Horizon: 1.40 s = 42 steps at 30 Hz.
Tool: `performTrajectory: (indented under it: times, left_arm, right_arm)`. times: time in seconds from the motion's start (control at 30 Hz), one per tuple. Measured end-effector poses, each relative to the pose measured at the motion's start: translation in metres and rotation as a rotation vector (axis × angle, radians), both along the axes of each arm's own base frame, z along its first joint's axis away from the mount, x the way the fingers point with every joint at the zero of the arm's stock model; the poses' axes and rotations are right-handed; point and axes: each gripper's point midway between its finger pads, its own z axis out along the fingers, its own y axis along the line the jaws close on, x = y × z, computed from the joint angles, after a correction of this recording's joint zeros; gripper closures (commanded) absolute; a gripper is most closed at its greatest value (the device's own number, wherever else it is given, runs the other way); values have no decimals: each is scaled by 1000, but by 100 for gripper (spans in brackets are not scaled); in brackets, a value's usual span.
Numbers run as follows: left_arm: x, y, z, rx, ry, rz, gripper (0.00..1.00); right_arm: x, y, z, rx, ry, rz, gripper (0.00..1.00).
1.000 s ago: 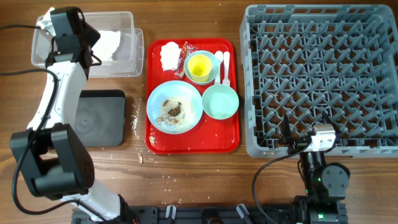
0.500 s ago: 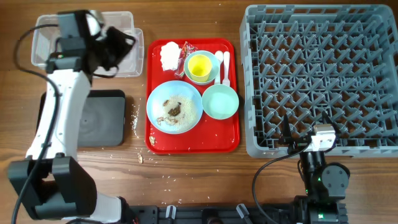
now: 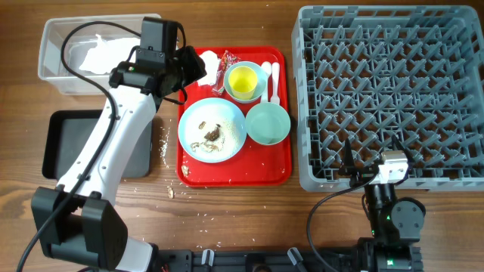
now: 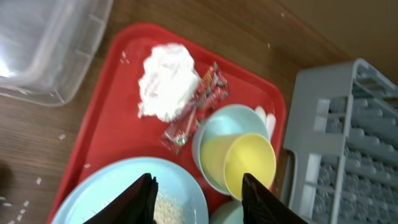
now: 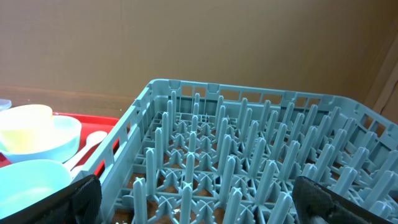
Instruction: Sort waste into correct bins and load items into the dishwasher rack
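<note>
My left fingers [image 4: 134, 202] are partly apart with nothing between them. The right fingers [image 5: 81, 199] are spread wide and empty, with the rack [image 5: 217, 155] straight ahead of them. The napkin [image 4: 165, 81] lies ahead of the left fingers and a little to their left, just beside the wrapper [image 4: 202, 99]. I judge it light, soft and crushable, so I'd pinch its raised middle, clear of the slippery wrapper.
</note>
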Motion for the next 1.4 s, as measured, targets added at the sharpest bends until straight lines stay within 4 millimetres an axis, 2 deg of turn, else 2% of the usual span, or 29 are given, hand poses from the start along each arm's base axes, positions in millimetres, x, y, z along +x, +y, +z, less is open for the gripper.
performTrajectory:
  times: [0.07,0.13,0.33,0.67,0.73,0.93,1.03,1.4]
  left_arm:
    - [5,4,1,21,-21,20,59]
    - [16,3,1,34,-56,19,54]
    - [42,-8,-17,77,-116,-46,49]
    - [81,1,-55,217,-188,-52,61]
    - [87,1,-69,229,-184,-53,62]
    - [89,2,-126,269,-100,-78,62]
    - [88,2,-145,281,-69,-86,62]
    - [80,-16,-167,325,-47,-168,62]
  right_arm:
    - [0,0,0,0,0,0,0]
    - [0,0,0,0,0,0,0]
    - [0,0,0,0,0,0,0]
    - [0,0,0,0,0,0,0]
    - [0,0,0,0,0,0,0]
    - [0,0,0,0,0,0,0]
    - [0,0,0,0,0,0,0]
    - [0,0,0,0,0,0,0]
